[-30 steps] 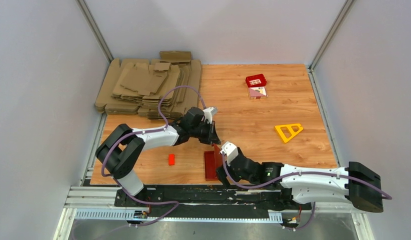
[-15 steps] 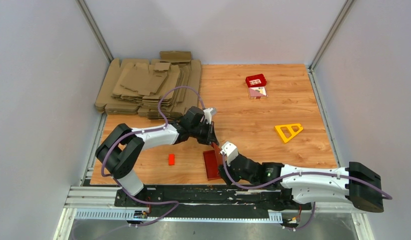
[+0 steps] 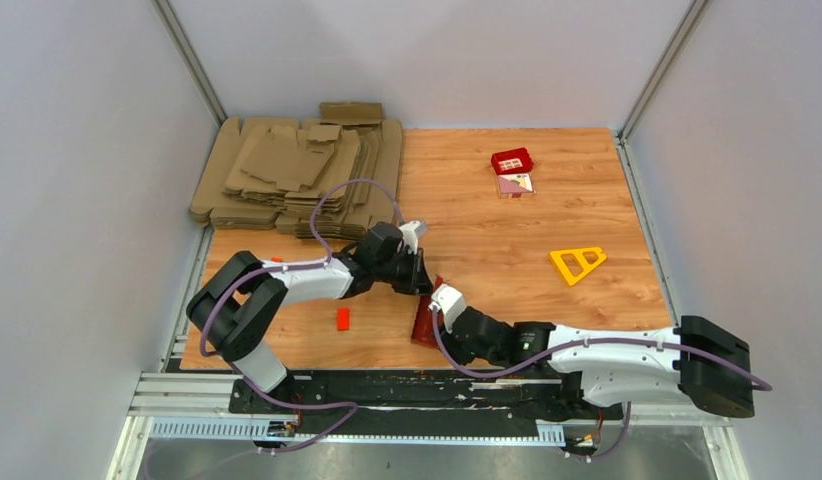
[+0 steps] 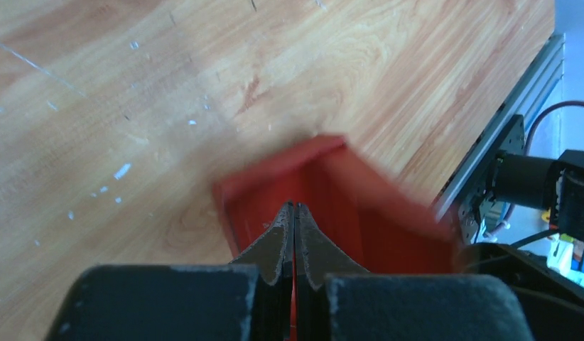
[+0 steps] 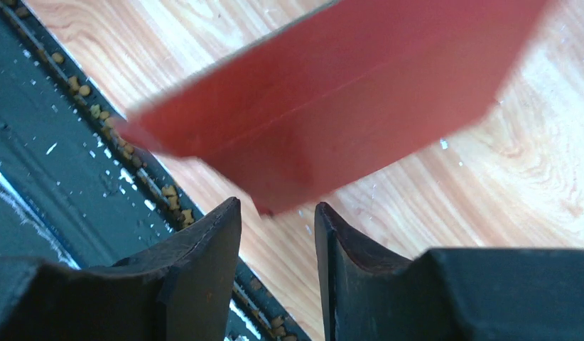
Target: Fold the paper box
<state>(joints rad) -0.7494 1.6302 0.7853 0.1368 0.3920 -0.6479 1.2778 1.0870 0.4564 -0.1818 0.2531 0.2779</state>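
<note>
Between grey walls (image 3: pixel 87 150) — wooden table (image 3: pixel 487 250)

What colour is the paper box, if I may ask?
The paper box is plain red; clearest in the right wrist view.

- A wooden table (image 3: pixel 507 235) with a light grain; the left wrist view shows small white marks on it.
- A pile of flat brown cardboard sheets (image 3: pixel 297 175) lies at the far left corner.
- A small red tile (image 3: pixel 512 160) with a window pattern sits far right, touching a pinkish card (image 3: pixel 515 184) just in front of it.
- A yellow triangle frame (image 3: pixel 577 263) lies flat on the right, well apart from the tile.
- A small red-orange block (image 3: pixel 342 318) lies near the front left.
- A black rail (image 3: pixel 347 385) runs along the near edge, with brown crumbs (image 5: pixel 83 89) on it.
</note>
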